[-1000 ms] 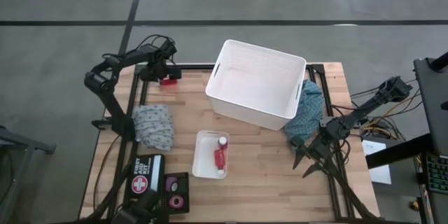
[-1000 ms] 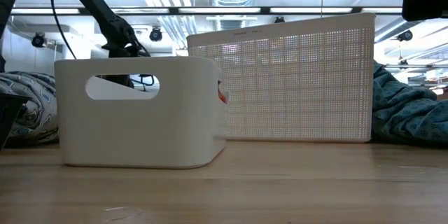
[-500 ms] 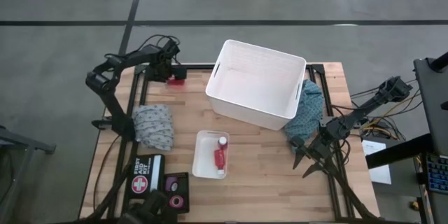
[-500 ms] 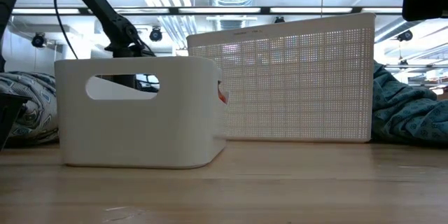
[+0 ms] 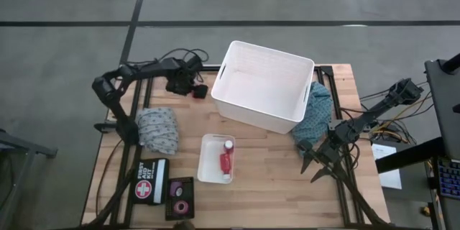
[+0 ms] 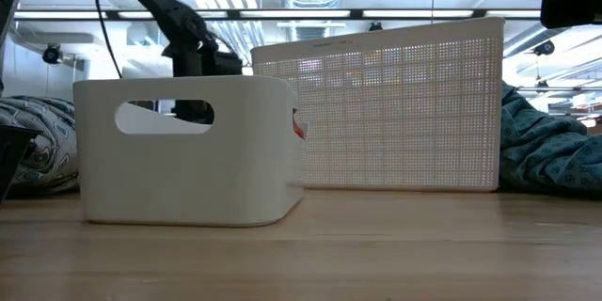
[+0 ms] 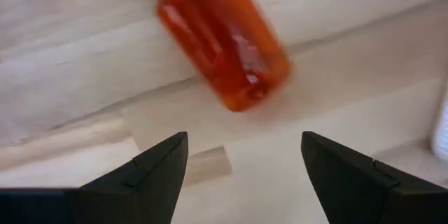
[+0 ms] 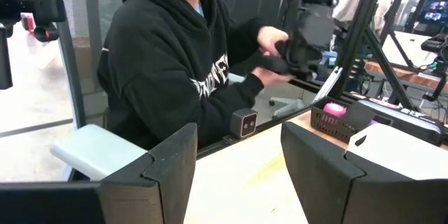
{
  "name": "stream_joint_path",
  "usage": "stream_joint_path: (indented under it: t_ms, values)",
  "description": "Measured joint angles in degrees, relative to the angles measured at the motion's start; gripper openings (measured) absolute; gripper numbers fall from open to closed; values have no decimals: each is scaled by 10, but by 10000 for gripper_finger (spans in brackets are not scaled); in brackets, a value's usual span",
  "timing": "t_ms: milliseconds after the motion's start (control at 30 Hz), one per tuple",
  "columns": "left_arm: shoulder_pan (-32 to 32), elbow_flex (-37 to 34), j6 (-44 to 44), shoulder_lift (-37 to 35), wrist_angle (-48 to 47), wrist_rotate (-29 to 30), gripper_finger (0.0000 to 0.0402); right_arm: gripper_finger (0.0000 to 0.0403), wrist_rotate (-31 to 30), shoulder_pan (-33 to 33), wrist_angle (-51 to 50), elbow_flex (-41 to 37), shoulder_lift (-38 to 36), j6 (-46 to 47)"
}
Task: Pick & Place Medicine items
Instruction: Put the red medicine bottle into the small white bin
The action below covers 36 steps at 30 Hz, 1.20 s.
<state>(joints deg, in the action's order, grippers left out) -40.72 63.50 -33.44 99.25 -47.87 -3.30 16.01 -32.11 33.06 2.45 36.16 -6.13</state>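
A red bottle [image 7: 222, 42] lies on its side on the bench [image 5: 266, 180], just ahead of the left gripper [image 7: 241, 164] — fingers spread wide, holding nothing — near the big white basket [image 5: 263, 85]. Another red bottle [image 5: 226, 160] lies in the small white tray [image 5: 204, 159]. The right gripper [image 8: 238, 164] — parted and empty — waits at the bench's right edge.

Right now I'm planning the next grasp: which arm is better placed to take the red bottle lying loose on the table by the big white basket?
The left. Its hand hangs open right over the red bottle beside the big white basket. The right hand waits at the table's opposite edge.
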Motion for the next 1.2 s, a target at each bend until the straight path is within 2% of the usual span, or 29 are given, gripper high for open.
stream_joint_path:
  t_ms: [167, 333, 667, 933, 1200]
  values:
    - [24, 22, -3, -30, -7, 54, 285, 206, 0, 0, 0, 0, 0, 0]
    - [-7, 53, 15, -43, 6, 138, 285, 206, 0, 0, 0, 0, 0, 0]
    - [-48, 48, 21, 16, 28, 122, 285, 206, 0, 0, 0, 0, 0, 1]
    - [-67, 63, 51, 58, 81, 98, 285, 206, 0, 0, 0, 0, 0, 1]
    - [-79, 72, 39, 84, 80, 93, 285, 206, 0, 0, 0, 0, 0, 0]
